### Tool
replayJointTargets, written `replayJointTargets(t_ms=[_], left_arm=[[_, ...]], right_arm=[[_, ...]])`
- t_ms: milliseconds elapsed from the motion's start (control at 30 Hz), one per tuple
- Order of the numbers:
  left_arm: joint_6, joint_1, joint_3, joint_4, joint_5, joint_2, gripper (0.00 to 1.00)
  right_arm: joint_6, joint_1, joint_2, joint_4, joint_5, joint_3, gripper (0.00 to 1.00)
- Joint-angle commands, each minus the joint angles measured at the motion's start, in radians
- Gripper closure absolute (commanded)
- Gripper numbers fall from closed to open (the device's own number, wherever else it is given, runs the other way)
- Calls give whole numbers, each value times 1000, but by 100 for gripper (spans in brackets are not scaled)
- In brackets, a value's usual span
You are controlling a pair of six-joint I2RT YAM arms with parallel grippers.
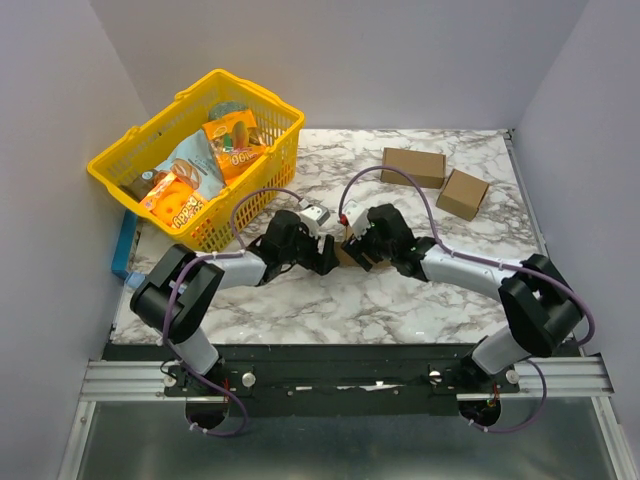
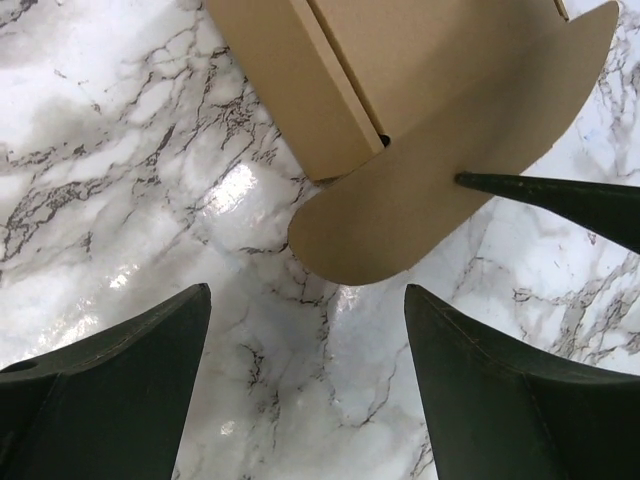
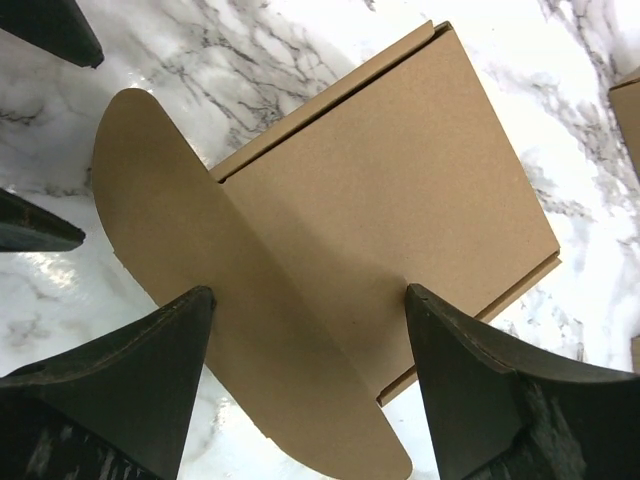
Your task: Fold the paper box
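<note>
The paper box [image 1: 349, 257] is brown cardboard, mostly folded, lying on the marble table between my two grippers. In the right wrist view its flat lid [image 3: 400, 190] and a long rounded flap [image 3: 190, 260] spread under my right gripper [image 3: 310, 291], which is open and hovers over the flap's crease. In the left wrist view the rounded tab [image 2: 400, 220] lies just ahead of my open, empty left gripper [image 2: 307, 290], not between its fingers. A right fingertip [image 2: 560, 195] is over the middle of the tab. In the top view, left gripper [image 1: 325, 256] and right gripper [image 1: 358, 243] face each other.
A yellow basket [image 1: 262, 175] with snack packs [image 1: 195, 170] stands at the back left. Two finished cardboard cuboids, one long [image 1: 412, 166] and one squarish [image 1: 463, 193], lie at the back right. A blue object [image 1: 124, 245] lies at the table's left edge.
</note>
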Motion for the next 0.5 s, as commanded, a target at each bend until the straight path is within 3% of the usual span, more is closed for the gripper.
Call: replayJointTargets(t_ms=[0,333,467], left_arm=[[68,-2,35,67,7,17,13],[69,-3,49,195,45,61,18],[86,-3,63,202,79,89,20]], right_arm=[[-50,4,53,14,77,17,16],[-2,4,-36,-33,38,62,12],[88,-22,-65,-99,-8,117,5]])
